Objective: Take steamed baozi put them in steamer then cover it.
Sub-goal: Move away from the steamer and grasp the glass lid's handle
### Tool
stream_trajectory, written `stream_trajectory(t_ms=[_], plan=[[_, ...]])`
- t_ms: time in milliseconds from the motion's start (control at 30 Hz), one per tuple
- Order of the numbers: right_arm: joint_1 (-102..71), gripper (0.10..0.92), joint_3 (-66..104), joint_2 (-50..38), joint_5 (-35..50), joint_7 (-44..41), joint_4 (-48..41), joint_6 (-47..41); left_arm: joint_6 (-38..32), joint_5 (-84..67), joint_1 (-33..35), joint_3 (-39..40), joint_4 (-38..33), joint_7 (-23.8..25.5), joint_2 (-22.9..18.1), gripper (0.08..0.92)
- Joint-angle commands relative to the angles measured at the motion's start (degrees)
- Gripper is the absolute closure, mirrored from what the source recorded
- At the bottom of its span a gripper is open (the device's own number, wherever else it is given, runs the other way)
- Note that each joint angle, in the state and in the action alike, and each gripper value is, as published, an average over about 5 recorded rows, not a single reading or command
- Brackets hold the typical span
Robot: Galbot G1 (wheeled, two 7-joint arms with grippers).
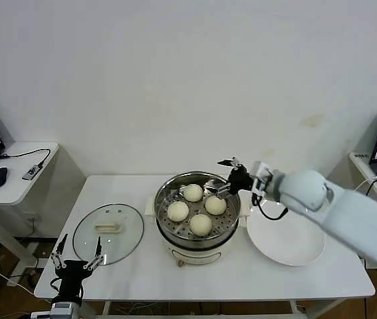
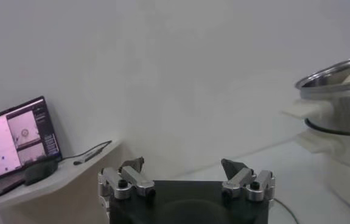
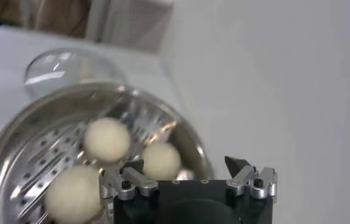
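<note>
White table [image 1: 308, 279] carries steamer [image 1: 197, 247] at centre, glass lid [image 1: 108, 232] just beyond L fingers [image 1: 95, 260], plate [image 1: 288, 242] under R arm.

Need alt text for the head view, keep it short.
Four steamed baozi sit in the steamer at the middle of a white table, the open right gripper hovering over its far right rim. A glass lid lies left of the steamer, a white plate right; the open left gripper waits low by the near left edge.
</note>
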Motion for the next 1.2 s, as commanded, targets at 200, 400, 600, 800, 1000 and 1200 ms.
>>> stream_trajectory(t_ms=[200,400,600,800,1000,1200], plan=[[-59.68,0.203,66.7,29.82,-24.18,-0.68,4.54,27.89,-3.49,3.81,-0.75,1.02,1.67,-0.17,-1.34,0.177],[-66.28,0.203,76.16,41.03,-26.8,-3.76,5.63,28.64,-4.2,11.52,-1.58,1.16,3.82,-0.67,-0.91,0.177],[-72.8,0.203,80.37,46.0,-28.57,0.61,8.0,29.29,-4.11,28.9,-2.55,-2.31,9.44,0.75,5.7,0.177],[-75.66,0.203,85.5,48.26,-27.81,6.08,9.41,28.29,-5.15,52.06,-5.13,-2.95,17.74,-2.43,10.91,0.177],[-77.48,0.203,89.55,50.26,-26.17,10.39,8.97,27.51,-6.01,62.18,-13.11,0.66,26.24,-4.76,12.74,0.177],[-78.38,0.203,91.08,52.21,-26.68,11.16,8.05,28.16,-5.66,63.63,-22.61,4.9,33.25,-4.77,13.72,0.177]])
